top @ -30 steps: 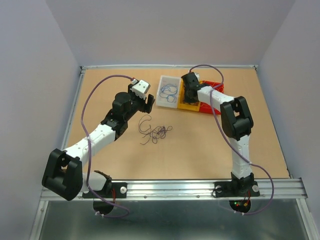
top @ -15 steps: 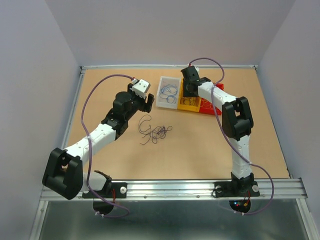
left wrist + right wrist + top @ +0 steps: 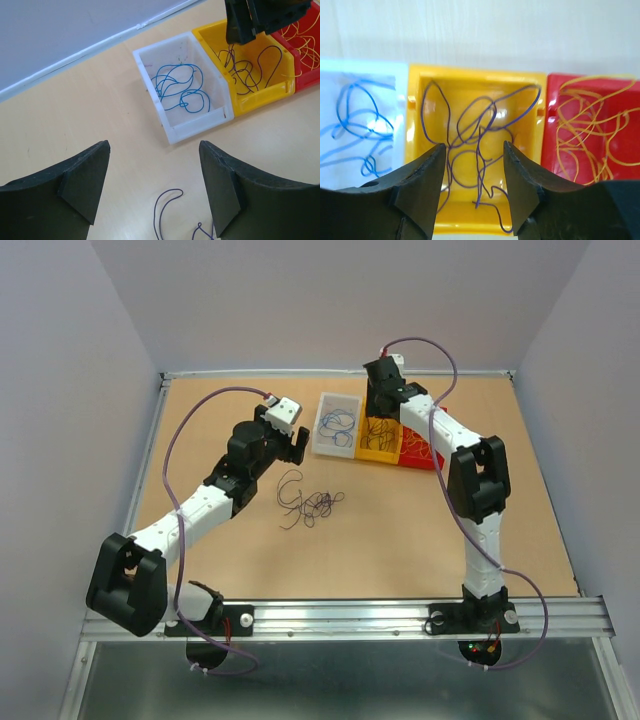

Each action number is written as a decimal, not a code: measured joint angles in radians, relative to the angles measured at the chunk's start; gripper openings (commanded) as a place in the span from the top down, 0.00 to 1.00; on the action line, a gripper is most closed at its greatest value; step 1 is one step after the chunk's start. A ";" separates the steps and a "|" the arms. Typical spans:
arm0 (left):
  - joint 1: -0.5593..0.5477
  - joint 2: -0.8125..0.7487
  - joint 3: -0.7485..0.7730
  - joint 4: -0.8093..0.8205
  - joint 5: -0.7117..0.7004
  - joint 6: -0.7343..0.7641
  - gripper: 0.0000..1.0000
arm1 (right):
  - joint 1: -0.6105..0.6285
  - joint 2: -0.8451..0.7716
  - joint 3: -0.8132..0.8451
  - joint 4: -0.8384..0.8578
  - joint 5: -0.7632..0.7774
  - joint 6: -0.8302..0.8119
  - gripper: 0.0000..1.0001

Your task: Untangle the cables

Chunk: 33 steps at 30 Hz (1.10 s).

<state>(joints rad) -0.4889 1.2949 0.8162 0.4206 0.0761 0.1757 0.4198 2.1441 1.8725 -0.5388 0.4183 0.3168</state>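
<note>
— Whereabouts of the tangle of cables (image 3: 310, 505)?

— Mid-desk, loose on the bare board, slightly toward the left edge. Dark curly strands, knotted together; any other colours too fine to tell from above. Sorted by the look of it: blue wires (image 3: 177, 92) in the white bin (image 3: 197, 129), purple wires (image 3: 470, 125) in the yellow bin (image 3: 475, 75), orange wires (image 3: 585, 120) in the red bin (image 3: 555, 80). Three bins in a row near the far edge.

— And the grippers?

— Left gripper (image 3: 154, 160) hovering between tangle and white bin, fingers wide apart, holding nothing. Right gripper (image 3: 473, 146) over the yellow bin, fingers parted. One purple strand running up between them; touching or not, impossible to say.

— Likely trouble from here?

— Snagging that strand on the way out and dragging purple wires over the rim. Also pinching the knot instead of a single end, so lifting the whole clump. Or flicking springy strands off toward the near edge.

— Surface and room?

— Flat tan board (image 3: 400, 540), metal rail (image 3: 350, 612) along the near edge, plain pale walls (image 3: 330, 300) on three sides.
</note>
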 measured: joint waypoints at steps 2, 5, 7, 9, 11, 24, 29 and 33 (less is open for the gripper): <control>0.000 0.000 0.000 -0.001 -0.002 0.000 0.16 | -0.001 0.006 0.048 -0.005 0.034 0.001 0.44; 0.000 0.000 0.000 -0.003 -0.002 0.002 0.16 | -0.003 0.024 0.121 -0.003 0.081 0.002 0.44; 0.000 0.000 0.000 -0.004 -0.002 0.003 0.16 | -0.005 0.040 0.155 -0.005 0.104 0.004 0.43; 0.000 0.000 0.001 -0.007 -0.002 0.003 0.16 | -0.008 0.064 0.180 -0.005 0.126 0.007 0.42; 0.000 0.000 0.002 -0.010 -0.002 0.003 0.16 | -0.008 0.079 0.182 -0.008 0.139 0.012 0.41; -0.001 0.016 0.004 -0.016 -0.002 0.008 0.16 | -0.027 0.122 0.182 -0.053 0.179 0.038 0.61; -0.001 0.017 0.004 -0.020 -0.002 0.010 0.16 | -0.032 0.140 0.182 -0.053 0.161 0.042 0.83; -0.001 0.017 0.004 -0.021 -0.003 0.011 0.16 | -0.033 0.159 0.182 -0.056 0.132 0.047 1.00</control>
<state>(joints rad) -0.4900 1.3121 0.8200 0.3996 0.0734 0.1867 0.3870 2.3035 2.0544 -0.5945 0.5499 0.3637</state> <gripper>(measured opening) 0.841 0.033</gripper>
